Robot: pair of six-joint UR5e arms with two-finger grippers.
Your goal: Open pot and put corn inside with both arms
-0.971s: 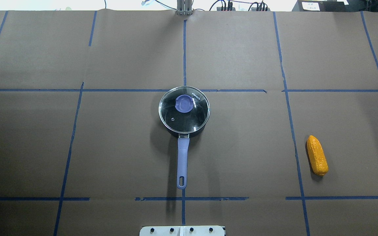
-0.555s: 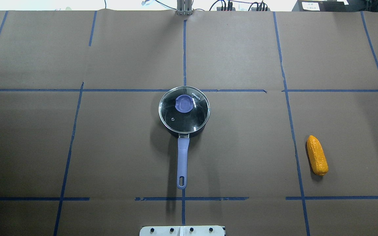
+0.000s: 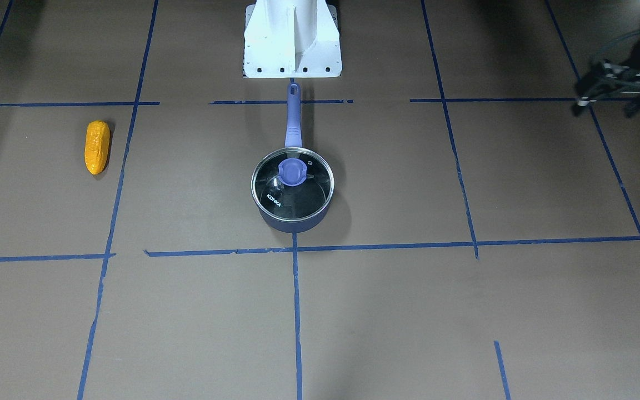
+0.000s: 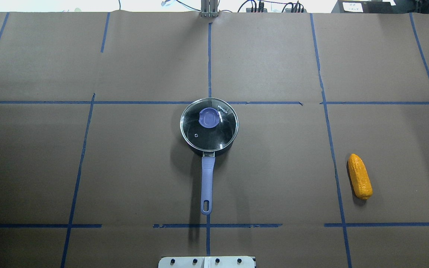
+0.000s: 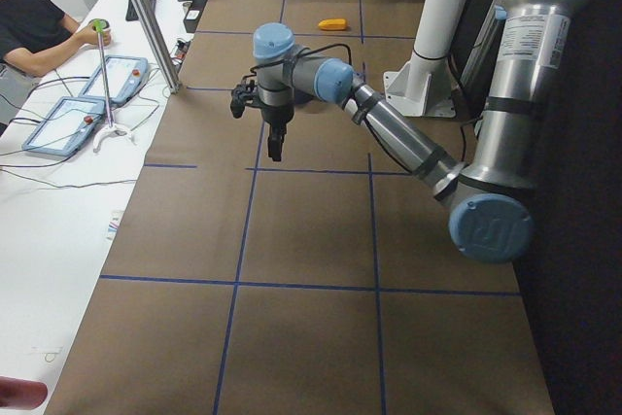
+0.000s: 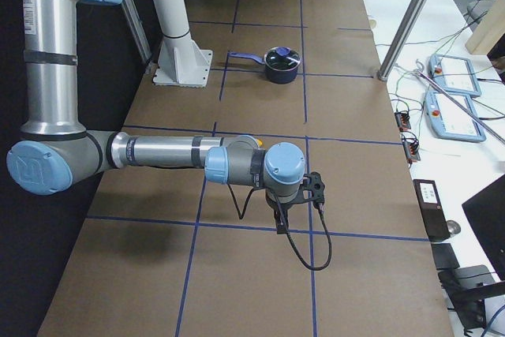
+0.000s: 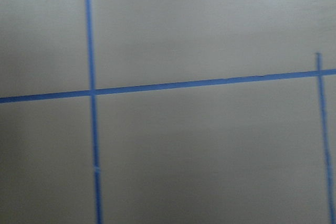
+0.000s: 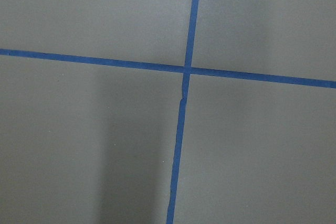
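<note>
Left arm [image 5: 398, 138] newly at overhead edge, fingers' [image 5: 275, 146] spacing unclear both sides; glass-lidded pot [image 3: 292, 224], bumpy corn [image 4: 360, 176].

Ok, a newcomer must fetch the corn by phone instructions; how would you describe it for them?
Find the pot with its glass lid at the middle of the brown table. Far to the robot's right, past a blue tape line, lies the corn: the only orange-yellow, bumpy thing there.

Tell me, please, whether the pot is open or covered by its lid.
Covered: the glass lid sits level on the pot, closing its whole mouth, in both the overhead and front-facing views.
</note>
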